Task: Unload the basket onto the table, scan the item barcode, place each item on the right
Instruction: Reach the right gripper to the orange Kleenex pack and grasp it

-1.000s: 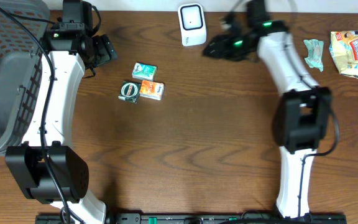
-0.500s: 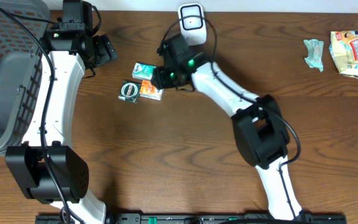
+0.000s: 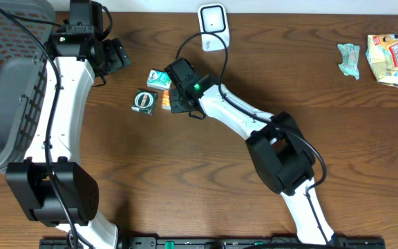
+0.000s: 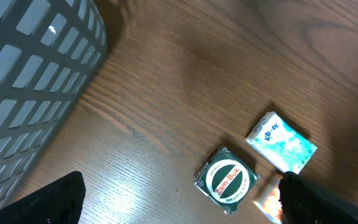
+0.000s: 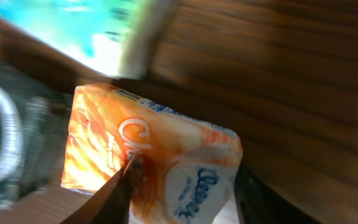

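- Brown wood makes up the surface (image 3: pixel 185 166), and three small things lie close together on its left half.
- They are an orange packet (image 5: pixel 148 162), a square dark green pack (image 3: pixel 144 101) and a blue-green packet (image 3: pixel 159 77).
- The orange packet lies flat, just right of the green pack and just below the blue-green packet.
- The right gripper (image 3: pixel 173 97) is down over the orange packet.
- In the right wrist view its two dark fingers (image 5: pixel 120 190) stand apart, one on each side of the packet.
- One finger looks like it is on the packet's edge, but I cannot tell if they squeeze it.
- The left gripper (image 4: pixel 179 193) is up near the top left, spread wide with nothing in it.
- It is near the three things and points toward them.
- A white scanner (image 3: pixel 213 26) stands at the top edge, up and to the right of the packets.
- A grey basket (image 3: pixel 5 83) sits at the far left.
- A yellow snack bag (image 3: pixel 390 61) and a small pale green wrapper (image 3: pixel 349 59) lie far off at the top right.
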Action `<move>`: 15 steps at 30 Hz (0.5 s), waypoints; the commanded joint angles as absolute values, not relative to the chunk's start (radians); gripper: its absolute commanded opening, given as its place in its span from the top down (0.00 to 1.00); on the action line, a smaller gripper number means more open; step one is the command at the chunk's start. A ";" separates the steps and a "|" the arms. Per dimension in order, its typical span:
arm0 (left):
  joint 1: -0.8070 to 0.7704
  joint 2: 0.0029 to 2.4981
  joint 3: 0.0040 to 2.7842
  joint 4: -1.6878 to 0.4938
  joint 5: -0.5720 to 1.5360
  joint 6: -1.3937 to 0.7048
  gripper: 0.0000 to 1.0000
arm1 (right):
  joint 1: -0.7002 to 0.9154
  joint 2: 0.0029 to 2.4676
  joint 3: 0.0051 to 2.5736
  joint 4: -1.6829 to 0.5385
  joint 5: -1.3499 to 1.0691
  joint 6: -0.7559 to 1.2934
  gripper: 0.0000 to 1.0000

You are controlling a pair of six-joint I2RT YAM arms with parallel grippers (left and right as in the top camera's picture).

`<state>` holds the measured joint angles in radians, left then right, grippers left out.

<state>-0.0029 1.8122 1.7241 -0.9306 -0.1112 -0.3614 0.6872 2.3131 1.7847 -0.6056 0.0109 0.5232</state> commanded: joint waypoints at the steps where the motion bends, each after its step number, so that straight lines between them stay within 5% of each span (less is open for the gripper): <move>1: -0.003 1.818 1.730 -0.931 -0.124 -0.356 0.02 | 0.636 2.282 1.773 -0.698 0.181 0.530 0.56; 8: -0.003 1.818 1.730 -0.931 -0.124 -0.356 0.02 | 0.562 2.139 1.773 -0.793 0.150 0.182 0.52; 15: -0.003 1.818 1.730 -0.931 -0.124 -0.356 0.02 | 0.522 2.001 1.773 -0.826 -0.234 0.265 0.46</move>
